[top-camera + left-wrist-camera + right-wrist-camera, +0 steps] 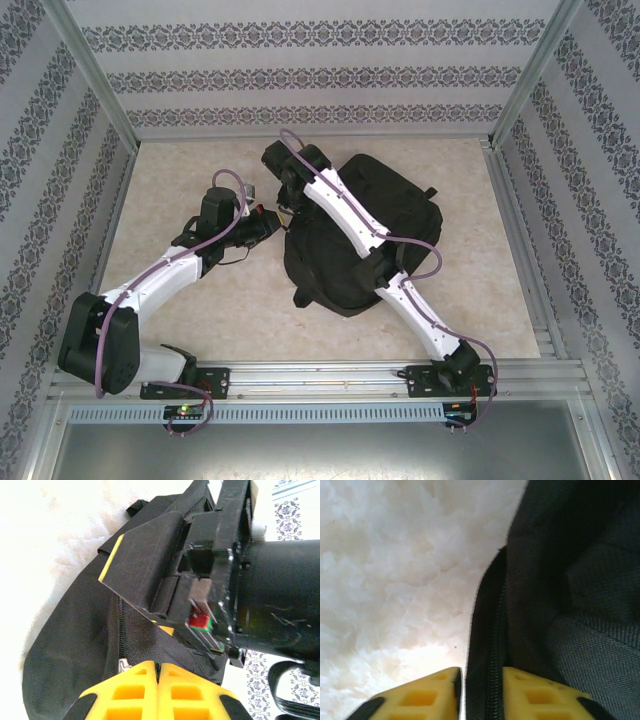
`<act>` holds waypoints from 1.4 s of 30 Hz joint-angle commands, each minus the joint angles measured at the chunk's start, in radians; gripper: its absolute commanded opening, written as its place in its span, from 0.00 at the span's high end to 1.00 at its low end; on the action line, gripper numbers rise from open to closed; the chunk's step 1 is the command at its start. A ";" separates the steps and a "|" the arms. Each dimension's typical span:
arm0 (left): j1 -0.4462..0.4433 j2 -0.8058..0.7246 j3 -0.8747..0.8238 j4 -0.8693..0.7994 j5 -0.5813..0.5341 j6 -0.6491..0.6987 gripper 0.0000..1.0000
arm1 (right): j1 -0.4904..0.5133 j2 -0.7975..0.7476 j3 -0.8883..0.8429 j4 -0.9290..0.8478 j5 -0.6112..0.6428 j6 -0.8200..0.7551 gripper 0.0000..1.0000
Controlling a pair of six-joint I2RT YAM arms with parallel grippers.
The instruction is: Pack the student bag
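The student bag [400,200] is a large black backpack lying on the pale table, right of centre. At the bag's left edge my left gripper [268,222] is shut. In the left wrist view its yellow fingertips [158,666] pinch a fold of black bag fabric [75,630] beside the zipper [120,630]. My right arm reaches over the bag, and its gripper [289,200] is at the bag's upper left. In the right wrist view that gripper [482,680] is closing around the bag's zipper edge [497,645], with the table to its left. The right arm's wrist [280,595] is close above the left gripper.
The pale marbled table [180,310] is bare to the left of the bag and in front of it. Patterned walls [310,80] close in the back and both sides. A metal rail [320,378] with both arm bases runs along the near edge.
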 commanded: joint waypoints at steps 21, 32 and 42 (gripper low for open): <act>-0.008 -0.048 0.029 0.001 0.040 0.001 1.00 | -0.097 -0.065 0.043 -0.026 0.069 0.028 1.00; -0.083 -0.031 0.100 -0.076 0.042 0.035 1.00 | -0.131 -0.053 0.043 0.085 0.084 0.095 1.00; -0.205 0.008 0.151 -0.185 -0.023 0.060 1.00 | -0.156 -0.017 0.043 0.127 0.104 0.142 1.00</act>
